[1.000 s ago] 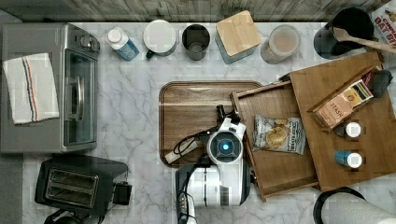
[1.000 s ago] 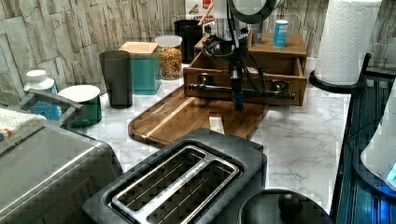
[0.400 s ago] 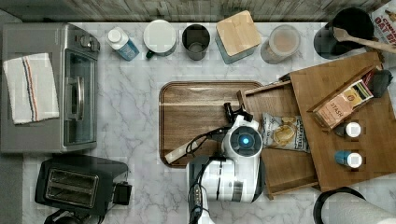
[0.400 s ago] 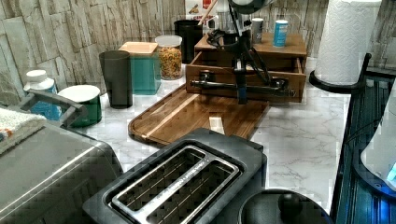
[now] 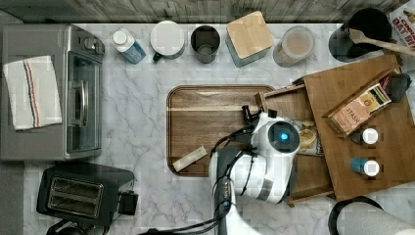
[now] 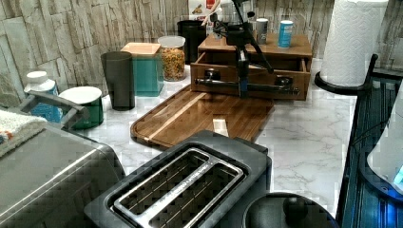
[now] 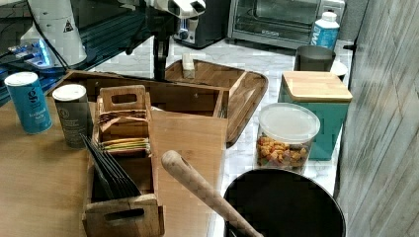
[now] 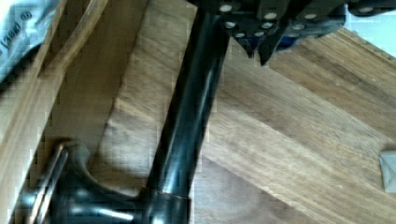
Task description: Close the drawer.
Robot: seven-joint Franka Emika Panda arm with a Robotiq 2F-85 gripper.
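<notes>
The hand (image 6: 243, 84) meets the bar handle (image 6: 247, 86) of the drawer (image 6: 247, 76); its grip I cannot tell; the drawer stands part-open just beyond it; push squarely, mid-bar.

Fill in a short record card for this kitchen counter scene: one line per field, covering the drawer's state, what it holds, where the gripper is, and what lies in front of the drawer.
drawer state: the drawer is partly open, not yet shut
drawer contents: a snack packet
drawer front: a dark bar handle
gripper position: the gripper is at the bar handle, in front of the drawer
in front of drawer: a serving tray holding a small pale block
on the box top: a tea box and two bottles
</notes>
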